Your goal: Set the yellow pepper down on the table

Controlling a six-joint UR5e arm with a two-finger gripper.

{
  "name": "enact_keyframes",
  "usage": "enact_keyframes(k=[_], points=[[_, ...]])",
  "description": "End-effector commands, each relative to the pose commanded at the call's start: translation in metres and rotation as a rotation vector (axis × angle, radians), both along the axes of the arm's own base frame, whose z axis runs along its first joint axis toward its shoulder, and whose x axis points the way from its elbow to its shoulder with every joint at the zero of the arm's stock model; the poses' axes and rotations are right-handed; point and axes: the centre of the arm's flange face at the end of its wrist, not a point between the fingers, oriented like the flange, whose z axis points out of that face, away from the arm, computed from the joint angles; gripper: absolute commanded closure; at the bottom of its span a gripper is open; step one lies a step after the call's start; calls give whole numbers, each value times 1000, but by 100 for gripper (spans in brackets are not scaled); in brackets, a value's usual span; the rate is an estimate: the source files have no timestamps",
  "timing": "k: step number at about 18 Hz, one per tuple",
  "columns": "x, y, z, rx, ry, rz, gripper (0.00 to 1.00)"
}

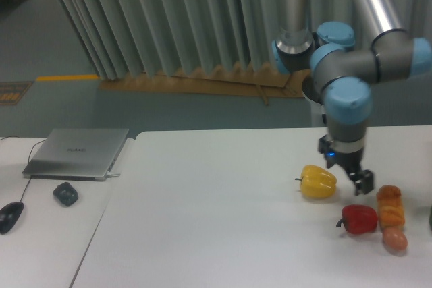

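Note:
The yellow pepper (318, 181) lies on its side on the white table (202, 220), at the right, with its dark stem pointing left. My gripper (348, 176) hangs just right of it and slightly behind, well above the tabletop. Its jaws stand apart; the right finger (365, 181) shows clearly, and the left one is in view too. Nothing is held between them, and the pepper rests on the table on its own.
A red bell pepper (358, 219) lies just in front of the gripper. An orange-brown bread-like item (391, 207) and a small peach-coloured item (395, 239) lie to its right. On the narrower left desk are a laptop (77, 153), a dark object (65, 193) and a mouse (10, 217).

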Motion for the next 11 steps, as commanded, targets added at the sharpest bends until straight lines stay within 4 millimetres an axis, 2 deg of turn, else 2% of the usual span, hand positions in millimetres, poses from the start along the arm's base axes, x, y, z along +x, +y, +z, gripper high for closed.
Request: enact_keyframes(k=[1,3,7,11], points=[[-20,-11,11,34,70,26,0],[-27,-15,17,42,85,42,0],[-13,-15,13,7,43,37,0],[1,-3,7,-1,21,53,0]])
